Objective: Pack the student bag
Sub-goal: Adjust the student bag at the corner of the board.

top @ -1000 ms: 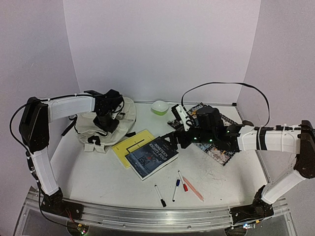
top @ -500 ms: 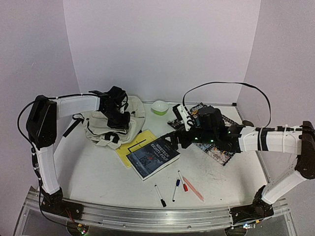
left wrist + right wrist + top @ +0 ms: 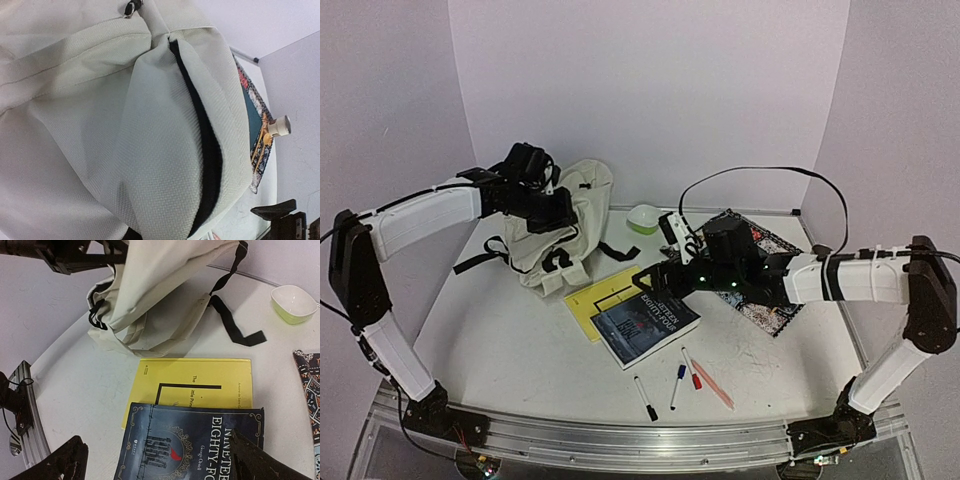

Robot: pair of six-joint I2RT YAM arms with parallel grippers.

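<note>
Left gripper [image 3: 548, 205] is clamped on the top of the student bag [image 3: 570, 240]. The bag hangs from it at the table's [image 3: 500, 340] 10 o'clock, lower end resting on the surface, and 1 zip opening gapes in the left wrist view. Yellow book [image 3: 595, 298] sits at the bag's 5 o'clock with the dark blue book [image 3: 645, 325] overlapping its 4 o'clock corner. Right gripper [image 3: 156, 436] has its fingers spread wide over the blue book, holding nothing, with the green bowl [image 3: 643, 217] at its 12 o'clock and 3 pens [image 3: 691, 375] at 6 o'clock.
</note>
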